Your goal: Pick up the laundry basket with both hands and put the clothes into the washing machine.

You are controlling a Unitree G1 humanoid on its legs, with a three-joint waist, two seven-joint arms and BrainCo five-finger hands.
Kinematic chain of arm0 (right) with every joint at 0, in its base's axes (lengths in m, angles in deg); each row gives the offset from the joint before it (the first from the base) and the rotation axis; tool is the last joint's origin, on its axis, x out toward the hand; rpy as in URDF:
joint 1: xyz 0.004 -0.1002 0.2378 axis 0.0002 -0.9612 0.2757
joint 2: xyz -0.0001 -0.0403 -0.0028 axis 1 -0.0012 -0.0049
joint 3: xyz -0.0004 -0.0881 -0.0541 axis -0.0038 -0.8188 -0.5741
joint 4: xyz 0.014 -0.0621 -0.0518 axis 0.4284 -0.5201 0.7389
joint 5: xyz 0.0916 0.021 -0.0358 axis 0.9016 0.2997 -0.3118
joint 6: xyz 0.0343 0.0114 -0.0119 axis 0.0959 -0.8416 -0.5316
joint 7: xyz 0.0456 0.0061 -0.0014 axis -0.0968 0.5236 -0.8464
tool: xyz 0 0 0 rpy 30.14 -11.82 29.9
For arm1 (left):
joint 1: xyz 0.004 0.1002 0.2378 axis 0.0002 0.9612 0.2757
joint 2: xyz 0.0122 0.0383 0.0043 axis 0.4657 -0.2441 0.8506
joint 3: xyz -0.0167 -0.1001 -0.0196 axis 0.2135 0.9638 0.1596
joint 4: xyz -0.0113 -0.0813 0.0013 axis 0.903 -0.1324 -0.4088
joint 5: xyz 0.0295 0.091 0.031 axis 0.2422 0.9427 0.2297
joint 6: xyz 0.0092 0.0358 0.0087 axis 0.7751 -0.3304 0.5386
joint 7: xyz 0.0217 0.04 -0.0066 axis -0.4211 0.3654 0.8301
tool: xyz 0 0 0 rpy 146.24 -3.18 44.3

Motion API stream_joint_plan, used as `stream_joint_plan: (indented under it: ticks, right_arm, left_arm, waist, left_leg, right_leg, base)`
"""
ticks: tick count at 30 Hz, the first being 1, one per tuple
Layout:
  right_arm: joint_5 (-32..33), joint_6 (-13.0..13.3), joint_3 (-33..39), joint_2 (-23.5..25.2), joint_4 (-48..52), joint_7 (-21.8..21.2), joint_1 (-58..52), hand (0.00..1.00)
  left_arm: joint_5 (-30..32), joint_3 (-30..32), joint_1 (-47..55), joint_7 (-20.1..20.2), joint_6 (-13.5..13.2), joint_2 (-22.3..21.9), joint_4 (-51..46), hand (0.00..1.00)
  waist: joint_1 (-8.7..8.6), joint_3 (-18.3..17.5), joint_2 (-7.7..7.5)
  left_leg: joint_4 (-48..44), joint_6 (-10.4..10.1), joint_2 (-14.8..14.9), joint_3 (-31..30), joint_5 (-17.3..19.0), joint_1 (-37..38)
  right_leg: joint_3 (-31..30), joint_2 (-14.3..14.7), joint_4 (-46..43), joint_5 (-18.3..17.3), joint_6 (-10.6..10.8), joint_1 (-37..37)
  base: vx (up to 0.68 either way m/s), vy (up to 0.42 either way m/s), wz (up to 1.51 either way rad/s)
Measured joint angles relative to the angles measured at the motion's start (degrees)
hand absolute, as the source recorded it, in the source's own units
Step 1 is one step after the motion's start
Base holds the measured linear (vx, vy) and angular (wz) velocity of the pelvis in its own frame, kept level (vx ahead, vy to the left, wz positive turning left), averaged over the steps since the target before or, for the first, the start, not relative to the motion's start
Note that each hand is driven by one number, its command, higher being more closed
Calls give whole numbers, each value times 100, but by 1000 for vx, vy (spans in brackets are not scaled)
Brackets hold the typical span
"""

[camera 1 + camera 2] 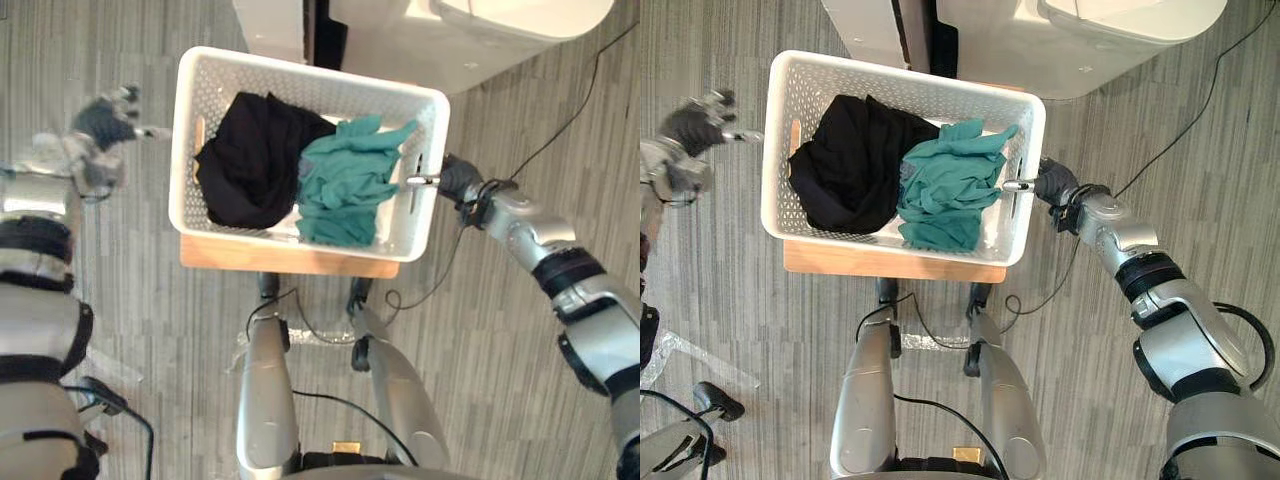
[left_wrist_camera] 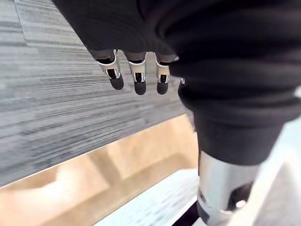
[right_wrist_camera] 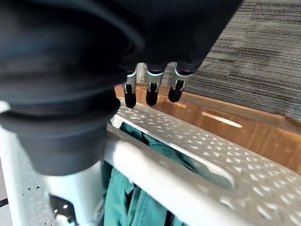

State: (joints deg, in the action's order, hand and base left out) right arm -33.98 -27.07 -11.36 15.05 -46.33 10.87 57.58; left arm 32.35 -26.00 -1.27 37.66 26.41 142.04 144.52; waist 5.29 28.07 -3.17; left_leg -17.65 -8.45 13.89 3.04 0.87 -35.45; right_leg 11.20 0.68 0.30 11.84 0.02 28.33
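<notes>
A white perforated laundry basket (image 1: 186, 150) stands on a low wooden stand (image 1: 290, 258). It holds a black garment (image 1: 250, 160) on its left and a teal garment (image 1: 345, 185) on its right. My right hand (image 1: 455, 180) is at the basket's right rim, thumb reaching over the rim. In the right wrist view its fingers (image 3: 150, 89) hang straight past the rim (image 3: 188, 155), curled round nothing. My left hand (image 1: 100, 135) hovers above the floor, a short gap left of the basket. Its fingers (image 2: 136, 75) are straight and it holds nothing.
A white washing machine (image 1: 470, 40) stands just behind the basket, a dark gap beside it. Grey striped carpet surrounds the stand. A clear plastic wrapper (image 1: 690, 365) lies on the floor at the lower left.
</notes>
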Motion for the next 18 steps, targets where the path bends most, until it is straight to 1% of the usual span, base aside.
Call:
stream_joint_plan:
  ticks: [1,2,3,6,7,8,11,13,14,17,18]
  right_arm:
    - [0,8,-44,-14,-37,-6,37,0]
    - [-5,9,-69,-48,-103,-15,51,0]
    - [-14,7,-283,-117,-191,-62,125,0]
    - [-21,25,-303,-119,-282,-121,141,0]
    - [-20,43,-330,-124,-345,-137,169,0]
    - [-18,50,-417,-127,-358,-134,222,0]
    - [-17,50,-438,-179,-382,-134,230,0]
    - [-17,87,-456,-197,-384,-137,234,0]
    - [-17,105,-477,-199,-388,-133,244,0]
    - [-17,140,-506,-209,-399,-136,271,0]
    - [-17,152,-503,-210,-401,-137,289,0]
  left_arm:
    - [172,-277,0,27,0,-5,22,0]
    - [290,-421,-20,30,-10,13,11,0]
    - [612,-932,-32,62,-70,-9,-8,0]
    - [701,-1439,-31,61,-74,-170,2,0]
    - [651,-1598,-37,27,-126,-205,-7,0]
    - [562,-1744,-111,50,-102,-200,12,0]
    - [468,-1859,-154,44,-120,-195,6,0]
    - [672,-2087,-309,58,-140,-172,-6,0]
    - [678,-2153,-319,53,-158,-170,-6,0]
    - [654,-2180,-363,45,-173,-149,-2,0]
    - [652,-2102,-364,40,-178,-133,13,0]
  waist:
    - [-3,-2,-4]
    - [3,-2,-3]
    - [18,-10,-4]
    - [9,-10,-3]
    - [6,-10,-3]
    - [-1,-10,-2]
    - [9,-11,0]
    - [4,-11,0]
    - [9,-11,0]
    - [12,-11,1]
    - [5,-11,2]
  left_leg:
    - [29,3,-6,-4,-21,10]
    - [42,3,-11,-14,-30,11]
    - [76,3,-21,-21,-42,25]
    - [77,9,-38,-33,-47,9]
    - [77,15,-49,-29,-52,2]
    - [74,16,-54,-26,-53,2]
    - [70,21,-75,4,-57,-34]
    - [33,27,-86,11,-59,-82]
    - [27,28,-88,20,-59,-87]
    - [-12,28,-84,21,-59,-143]
    - [-34,29,-84,20,-59,-176]
  right_leg:
    - [9,-2,3,3,-3,0]
    - [18,-3,2,3,-3,1]
    - [24,-7,2,3,-3,1]
    - [33,-20,0,3,-3,12]
    - [30,-31,-7,4,-2,26]
    - [26,-37,-15,7,2,31]
    - [-3,-66,-46,15,14,99]
    - [-18,-83,-49,44,55,132]
    - [-27,-89,-56,47,58,143]
    - [-33,-90,-92,47,59,204]
    - [-33,-90,-93,54,52,226]
  base:
    - [42,-14,4]
    - [55,-19,5]
    - [47,-14,5]
    - [40,-3,3]
    - [31,2,0]
    - [31,1,0]
    - [5,1,-1]
    - [0,0,0]
    - [0,0,0]
    - [4,-3,-1]
    - [0,0,0]
